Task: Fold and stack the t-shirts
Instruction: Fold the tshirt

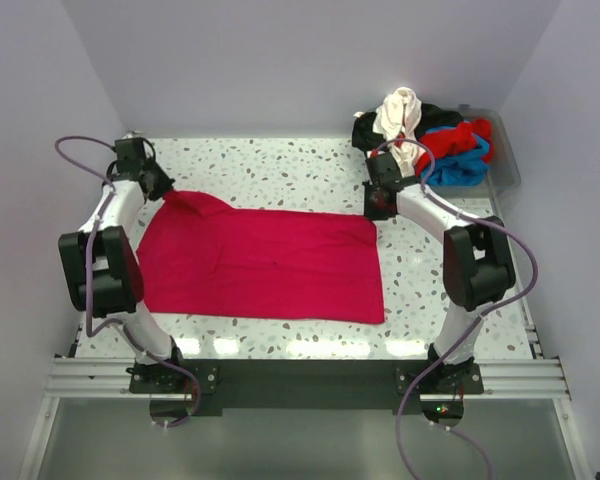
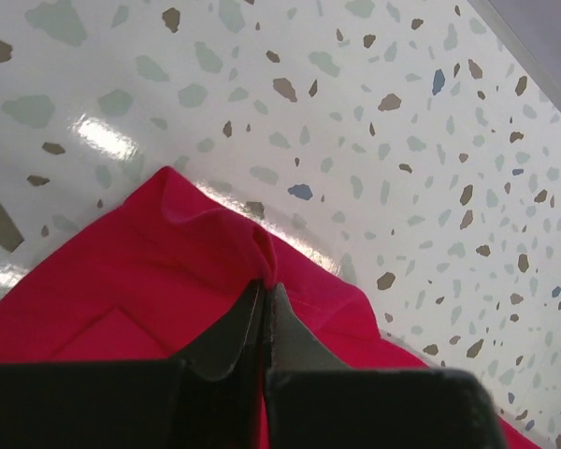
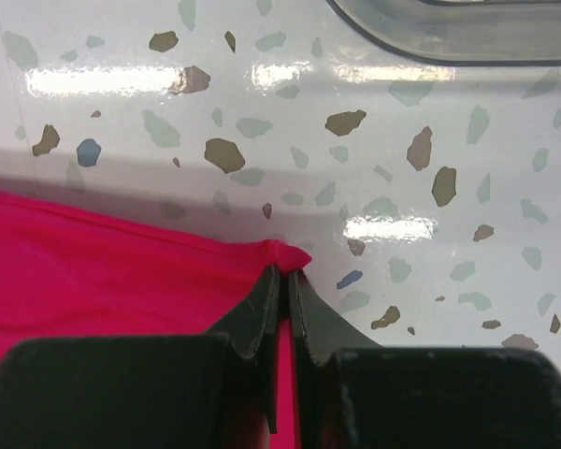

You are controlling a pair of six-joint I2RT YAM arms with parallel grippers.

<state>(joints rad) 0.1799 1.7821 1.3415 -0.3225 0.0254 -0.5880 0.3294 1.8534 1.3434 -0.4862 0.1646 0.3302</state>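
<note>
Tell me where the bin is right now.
In the top view, the bin sits at the far right corner of the table, just beyond the right pincer, heaped with shirts.

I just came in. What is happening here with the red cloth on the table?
Two robot arms are handling a red cloth that lies spread out on the speckled table. The left gripper is shut on its far left corner, and the right gripper is shut on its far right corner, the left one raised above the table and the right one lower. A pile of other clothes sits in the clear bin at the far right.
</note>
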